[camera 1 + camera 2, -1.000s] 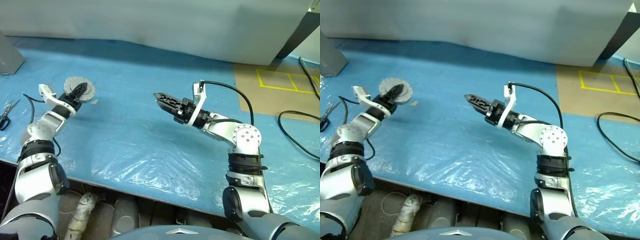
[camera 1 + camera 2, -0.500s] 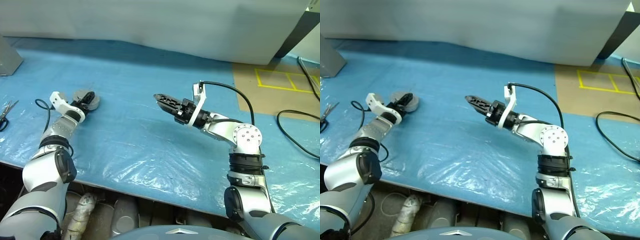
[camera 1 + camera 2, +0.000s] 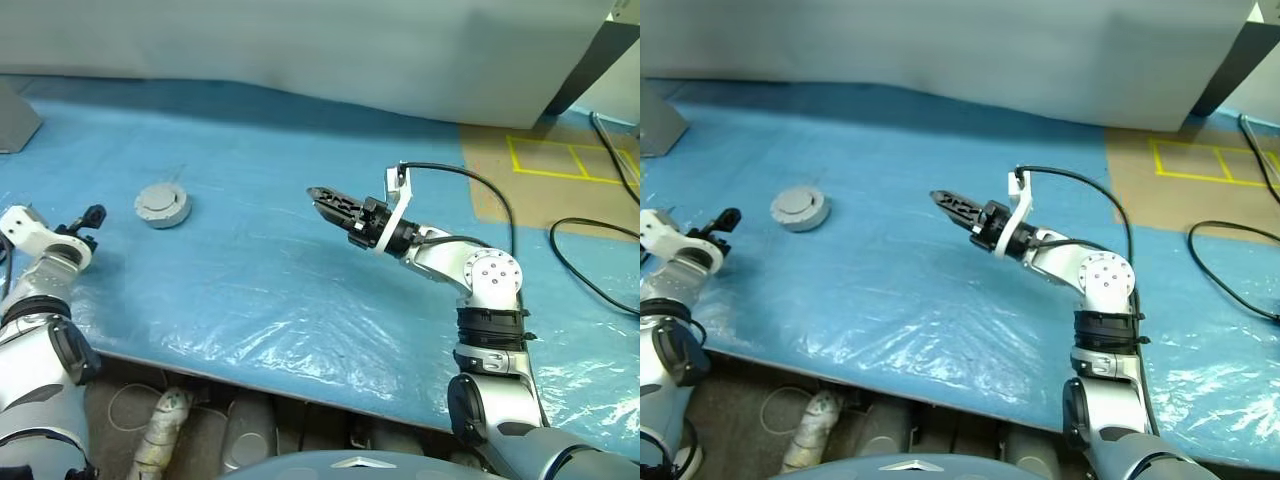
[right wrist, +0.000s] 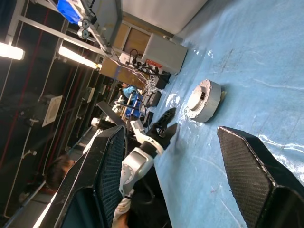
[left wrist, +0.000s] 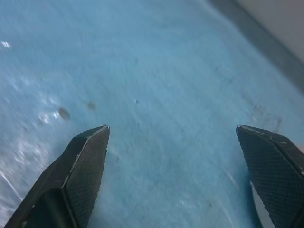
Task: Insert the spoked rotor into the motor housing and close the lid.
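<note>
The left gripper, fingers spread and empty, hovers near the table edge; the closed motor housing lies just beyond it to its right, while the right gripper hangs mid-table, parted, empty.

Closed motor housing: plain grey round puck; lid on; flat on blue sheet; left side of table

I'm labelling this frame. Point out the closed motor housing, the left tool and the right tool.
motor housing (image 3: 163,205): left eye view, grey top face.
left tool (image 5: 175,164): left wrist view, gap between its open fingertips.
right tool (image 3: 322,197): left eye view, fingertip end.
</note>
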{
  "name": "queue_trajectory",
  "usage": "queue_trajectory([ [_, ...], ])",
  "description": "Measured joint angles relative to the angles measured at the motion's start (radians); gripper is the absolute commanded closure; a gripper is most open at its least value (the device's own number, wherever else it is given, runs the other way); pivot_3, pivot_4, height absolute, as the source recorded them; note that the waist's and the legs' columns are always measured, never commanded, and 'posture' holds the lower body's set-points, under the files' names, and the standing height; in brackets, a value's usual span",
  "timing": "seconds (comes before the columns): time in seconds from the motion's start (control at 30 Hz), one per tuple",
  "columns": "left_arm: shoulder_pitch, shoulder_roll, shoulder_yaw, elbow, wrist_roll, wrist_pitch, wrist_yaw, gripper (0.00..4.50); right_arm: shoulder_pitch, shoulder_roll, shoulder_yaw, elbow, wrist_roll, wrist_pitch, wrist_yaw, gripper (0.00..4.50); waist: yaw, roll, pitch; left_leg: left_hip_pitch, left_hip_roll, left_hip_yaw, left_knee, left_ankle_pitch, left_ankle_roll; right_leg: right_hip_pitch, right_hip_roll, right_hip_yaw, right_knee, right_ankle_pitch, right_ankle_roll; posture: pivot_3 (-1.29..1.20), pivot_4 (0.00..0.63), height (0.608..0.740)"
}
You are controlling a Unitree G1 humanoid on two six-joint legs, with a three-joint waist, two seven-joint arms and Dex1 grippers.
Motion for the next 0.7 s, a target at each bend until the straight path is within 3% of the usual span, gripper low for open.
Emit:
queue_trajectory([
  [0.1, -0.017, -0.025, -0.092, -0.174, 0.006, 0.074, -0.180, 0.02, 0.004, -0.065, 0.030, -0.057, -0.084, -0.031, 0.041, 1.26, 0.022, 0.000, 0.000, -0.001, 0.000, 0.001, 0.001, 0.000, 0.000, 0.001, -0.002, -0.002, 0.000, 0.000, 0.000, 0.00, 0.150, 0.740],
  [0.2, 0.007, -0.110, -0.264, -0.633, -0.023, 0.208, -0.355, 0.02, 0.002, -0.192, 0.106, -0.176, -0.259, -0.104, 0.126, 1.26, 0.041, -0.001, 0.000, -0.001, -0.002, 0.002, 0.002, 0.000, 0.000, 0.003, -0.006, -0.003, 0.000, 0.000, 0.000, 0.00, 0.150, 0.740],
  [0.33, 0.046, -0.208, -0.435, -1.018, -0.051, 0.312, -0.420, 0.02, 0.017, -0.287, 0.188, -0.264, -0.453, -0.214, 0.208, 1.26, 0.022, 0.000, 0.000, 0.000, -0.008, 0.003, 0.001, 0.000, 0.000, 0.002, -0.008, -0.002, 0.000, 0.000, 0.001, 0.00, 0.150, 0.740],
  [0.57, 0.173, -0.334, -0.685, -1.182, 0.037, 0.342, -0.433, 0.02, 0.143, -0.350, 0.199, -0.272, -0.750, -0.361, 0.178, 1.26, -0.017, 0.000, 0.000, 0.000, -0.002, 0.003, 0.001, 0.000, 0.000, 0.000, 0.001, 0.001, 0.000, 0.000, 0.000, 0.00, 0.150, 0.740],
  [0.7, 0.196, -0.373, -0.706, -1.182, 0.063, 0.337, -0.421, 0.02, 0.205, -0.317, 0.197, -0.261, -0.842, -0.382, 0.129, 1.26, -0.017, 0.000, 0.000, 0.000, -0.002, 0.003, 0.002, 0.000, 0.000, 0.000, 0.002, 0.002, 0.001, 0.000, -0.001, 0.00, 0.150, 0.740],
])
